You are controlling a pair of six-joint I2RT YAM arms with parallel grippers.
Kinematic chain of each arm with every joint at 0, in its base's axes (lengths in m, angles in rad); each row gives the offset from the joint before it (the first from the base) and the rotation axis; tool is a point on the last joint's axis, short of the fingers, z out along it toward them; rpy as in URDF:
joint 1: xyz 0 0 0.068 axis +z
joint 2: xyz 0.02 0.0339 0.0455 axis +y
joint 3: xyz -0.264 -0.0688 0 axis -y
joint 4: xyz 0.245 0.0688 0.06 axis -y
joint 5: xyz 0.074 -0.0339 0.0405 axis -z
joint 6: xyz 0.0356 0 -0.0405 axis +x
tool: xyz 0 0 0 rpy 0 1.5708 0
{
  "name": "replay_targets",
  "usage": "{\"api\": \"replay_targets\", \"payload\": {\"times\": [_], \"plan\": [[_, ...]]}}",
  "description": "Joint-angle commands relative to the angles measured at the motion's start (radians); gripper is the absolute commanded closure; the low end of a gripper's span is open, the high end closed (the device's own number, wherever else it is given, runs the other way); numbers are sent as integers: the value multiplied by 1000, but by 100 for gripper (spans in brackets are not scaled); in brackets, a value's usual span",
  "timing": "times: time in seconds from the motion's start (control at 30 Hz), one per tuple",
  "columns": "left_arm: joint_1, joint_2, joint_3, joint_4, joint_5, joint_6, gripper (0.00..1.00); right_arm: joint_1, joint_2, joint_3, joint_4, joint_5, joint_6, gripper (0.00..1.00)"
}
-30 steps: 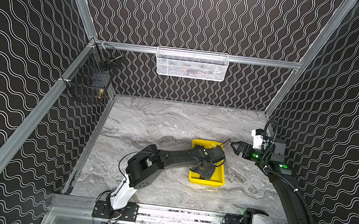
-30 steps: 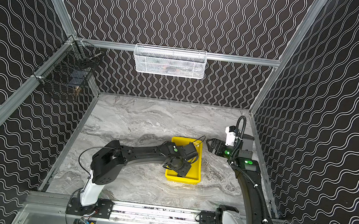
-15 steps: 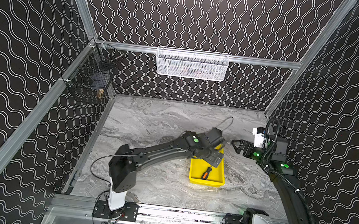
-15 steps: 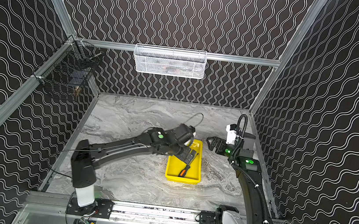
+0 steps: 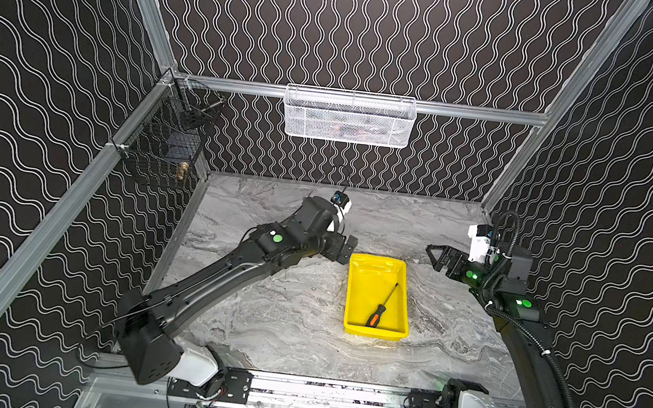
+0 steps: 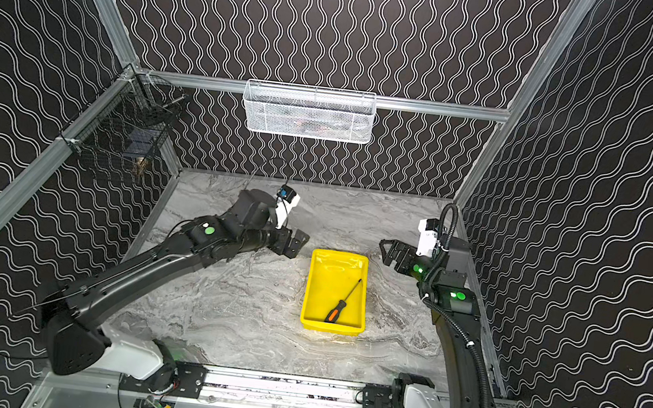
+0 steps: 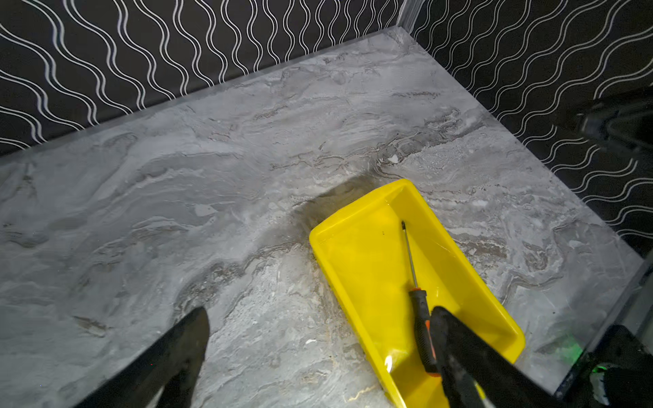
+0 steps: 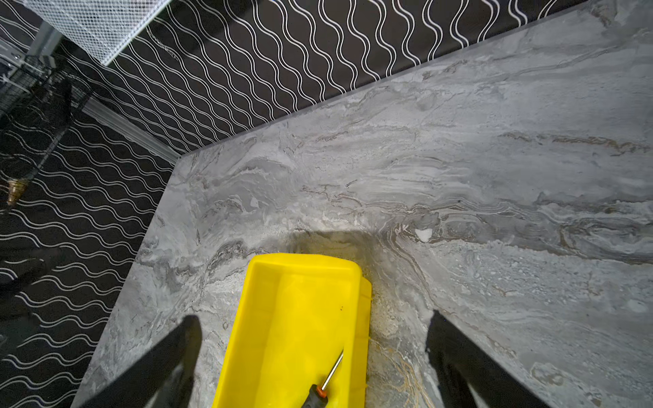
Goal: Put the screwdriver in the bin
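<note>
The screwdriver (image 5: 382, 307) (image 6: 343, 301), black-and-orange handle and thin dark shaft, lies slantwise on the floor of the yellow bin (image 5: 366, 285) (image 6: 322, 280), handle toward the near wall. My left gripper (image 5: 348, 249) (image 6: 297, 243) hangs open just off the bin's far left corner, holding nothing. In the left wrist view my left gripper (image 7: 318, 312) spans bare table and bin (image 7: 360, 268), one finger in front of the screwdriver (image 7: 411, 268) handle. My right gripper (image 5: 436, 257) (image 6: 388, 252) (image 8: 313, 316) stands open and empty beyond the bin's (image 8: 293, 318) far right corner; the screwdriver (image 8: 330, 374) shows partly.
A white mesh basket (image 5: 347, 119) hangs on the back wall. A black wire basket (image 5: 169, 141) hangs on the left wall. Patterned walls close in the marble table (image 5: 283, 313) on three sides; the arm bases sit along the front rail.
My left gripper opened and let the screwdriver drop into the bin, then rose and drew back to the bin's far left corner. The right arm barely moved.
</note>
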Motion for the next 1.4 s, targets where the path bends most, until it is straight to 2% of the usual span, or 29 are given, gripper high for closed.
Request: {"api": "replay_targets", "payload": {"times": [0.0,0.17,0.37,0.43,0.57,0.63,0.73,0.87,0.97,1.03,1.1,1.27,1.37], "plan": [[5,-50,-51,117,-126,66,1,0,-21,-6,83,46,43,1],[19,-98,-102,175,-253,70,1,0,-40,25,70,117,28,1],[82,-118,-155,230,-312,65,1,-2,-81,78,19,280,22,1],[136,-134,-189,257,-289,47,1,-3,-102,81,25,333,21,1],[274,-196,-283,332,-139,22,1,-3,-142,79,57,431,-1,1],[319,-221,-326,394,-110,56,1,-3,-161,73,73,474,-19,1],[389,-232,-344,378,-93,43,1,-3,-179,57,94,559,-10,1],[524,-242,-423,451,99,3,1,-3,-155,69,76,546,-29,1],[586,-262,-508,540,185,30,1,-3,-132,69,74,520,-42,1],[598,-271,-558,577,163,60,1,-3,-131,48,92,510,-41,1],[613,-275,-600,597,122,73,1,-3,-154,-16,185,483,-69,1],[683,-290,-710,687,152,114,1,-3,-256,-267,543,415,-97,1],[713,-299,-793,793,113,157,1,-3,-253,-310,583,445,-127,1]]}}
